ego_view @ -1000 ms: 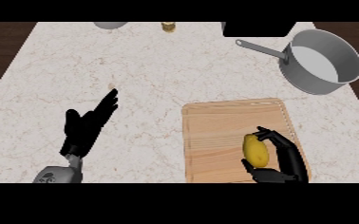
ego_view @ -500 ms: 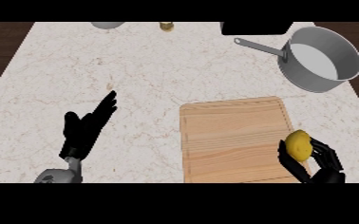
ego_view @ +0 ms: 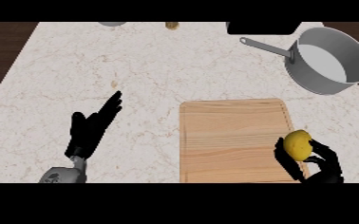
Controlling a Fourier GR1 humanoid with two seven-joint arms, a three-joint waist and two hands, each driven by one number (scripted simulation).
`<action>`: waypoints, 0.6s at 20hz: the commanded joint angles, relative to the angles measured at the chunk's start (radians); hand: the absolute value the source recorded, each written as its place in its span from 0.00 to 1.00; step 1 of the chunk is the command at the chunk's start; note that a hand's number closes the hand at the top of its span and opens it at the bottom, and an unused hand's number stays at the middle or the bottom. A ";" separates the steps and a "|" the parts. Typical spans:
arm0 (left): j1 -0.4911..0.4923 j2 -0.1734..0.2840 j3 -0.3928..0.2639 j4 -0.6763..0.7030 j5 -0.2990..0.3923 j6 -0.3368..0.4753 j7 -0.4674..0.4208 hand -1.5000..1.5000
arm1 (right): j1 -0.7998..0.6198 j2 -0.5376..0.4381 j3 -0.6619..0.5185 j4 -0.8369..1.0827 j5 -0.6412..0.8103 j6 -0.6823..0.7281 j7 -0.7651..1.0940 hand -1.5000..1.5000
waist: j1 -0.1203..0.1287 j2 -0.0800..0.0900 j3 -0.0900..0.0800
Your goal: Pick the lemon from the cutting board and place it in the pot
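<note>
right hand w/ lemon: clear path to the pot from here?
Probably yes. The right hand is curled round the lemon at the cutting board's right edge; the pot sits farther back on the same side, open-topped, with only bare counter between.

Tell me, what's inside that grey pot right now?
Nothing that shows: the pot has a pale bare bottom, though its near wall hides a strip of the inside. The lemon is held in the right hand at the cutting board's right edge.
</note>
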 commanded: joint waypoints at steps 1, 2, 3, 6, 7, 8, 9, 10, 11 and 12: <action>-0.049 -0.002 0.010 -0.002 0.013 -0.006 0.058 0.50 | -0.041 -0.067 0.079 -0.024 0.187 -0.186 0.225 1.00 | 0.009 0.004 0.001; -0.014 0.003 0.008 0.013 0.002 -0.011 -0.004 0.50 | 0.006 -0.060 0.100 -0.058 0.239 -0.208 0.236 1.00 | 0.009 0.005 -0.001; -0.016 0.003 0.009 0.041 -0.002 -0.014 -0.019 0.50 | 0.006 -0.098 0.092 -0.052 0.276 -0.188 0.291 1.00 | 0.009 0.007 -0.002; -0.036 -0.006 0.007 0.009 -0.002 0.000 0.010 0.50 | -0.042 -0.133 0.064 -0.037 0.404 -0.165 0.425 1.00 | 0.020 0.009 -0.003; -0.026 0.004 -0.003 0.009 -0.007 -0.016 0.004 0.50 | -0.052 -0.169 0.027 -0.035 0.427 -0.134 0.462 1.00 | 0.021 0.010 -0.005; -0.041 -0.023 -0.016 0.011 -0.014 0.005 0.023 0.50 | -0.107 -0.163 0.018 -0.016 0.461 -0.116 0.506 1.00 | 0.027 0.012 -0.005; -0.044 -0.011 -0.005 0.004 -0.012 0.002 0.018 0.50 | -0.075 -0.197 0.003 -0.045 0.483 -0.066 0.557 1.00 | 0.017 0.008 -0.006; -0.070 -0.022 -0.013 0.002 -0.024 0.020 0.047 0.50 | -0.097 -0.201 -0.012 -0.030 0.532 -0.059 0.598 1.00 | 0.015 0.009 -0.005; -0.049 -0.020 -0.010 0.003 -0.008 0.004 0.044 0.50 | -0.131 -0.200 -0.025 -0.009 0.574 -0.032 0.653 1.00 | 0.023 0.009 -0.005; -0.042 -0.010 -0.001 0.016 -0.017 0.007 0.018 0.50 | -0.157 -0.236 -0.051 -0.009 0.594 0.018 0.696 1.00 | 0.025 0.010 -0.006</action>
